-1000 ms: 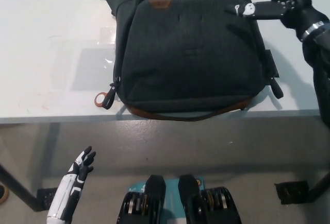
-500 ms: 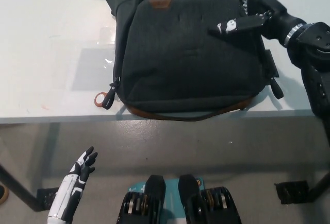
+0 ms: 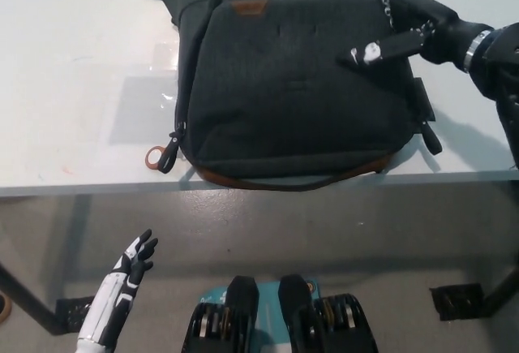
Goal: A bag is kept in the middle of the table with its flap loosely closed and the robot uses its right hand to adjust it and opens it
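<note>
1. the bag [image 3: 296, 93], a dark grey backpack with a brown base trim, lies flat at the near edge of the white tabletop [image 3: 73, 61], its bottom edge just overhanging that edge toward you.
2. the flap [image 3: 300, 69] covers the front of the bag; a small brown label [image 3: 249, 6] sits near its upper left corner.
3. your right robot hand [image 3: 393, 28], black, reaches in from the upper right and rests on the upper right part of the flap. one finger [image 3: 377, 49] with a pale tip points left across the fabric, and the others lie curled by the flap's top edge. you cannot tell from this view whether it grips the flap or merely touches it.
4. an orange ring [image 3: 155, 157] on a zip pull hangs at the bag's lower left corner, lying on the tabletop.
5. a black strap end [image 3: 430, 135] trails from the bag's right side.
6. your left robot hand [image 3: 134, 260], white with dark fingers, is below the tabletop edge at lower left, fingers spread and holding nothing, well apart from the bag.
</note>
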